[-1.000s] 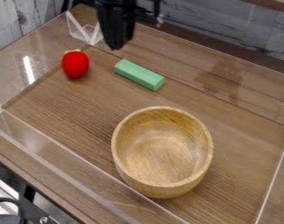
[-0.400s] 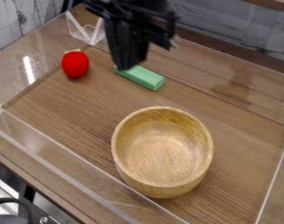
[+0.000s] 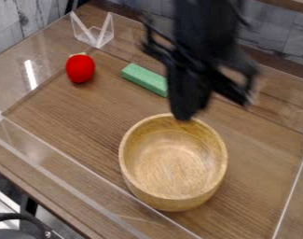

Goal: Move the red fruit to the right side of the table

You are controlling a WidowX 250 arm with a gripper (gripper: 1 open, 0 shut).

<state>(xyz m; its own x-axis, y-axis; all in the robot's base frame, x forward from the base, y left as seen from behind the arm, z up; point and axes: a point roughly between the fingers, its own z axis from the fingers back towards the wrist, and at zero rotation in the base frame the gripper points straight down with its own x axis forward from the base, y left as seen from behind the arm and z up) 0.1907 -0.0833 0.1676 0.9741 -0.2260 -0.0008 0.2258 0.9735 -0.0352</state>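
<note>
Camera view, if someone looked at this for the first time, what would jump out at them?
First, the dark, motion-blurred gripper hanging at centre, just above the far rim of the round wooden bowl in the foreground. Next, the bright red fruit alone at the far left of the table, untouched. Between them, a flat green block lies at an angle.
</note>
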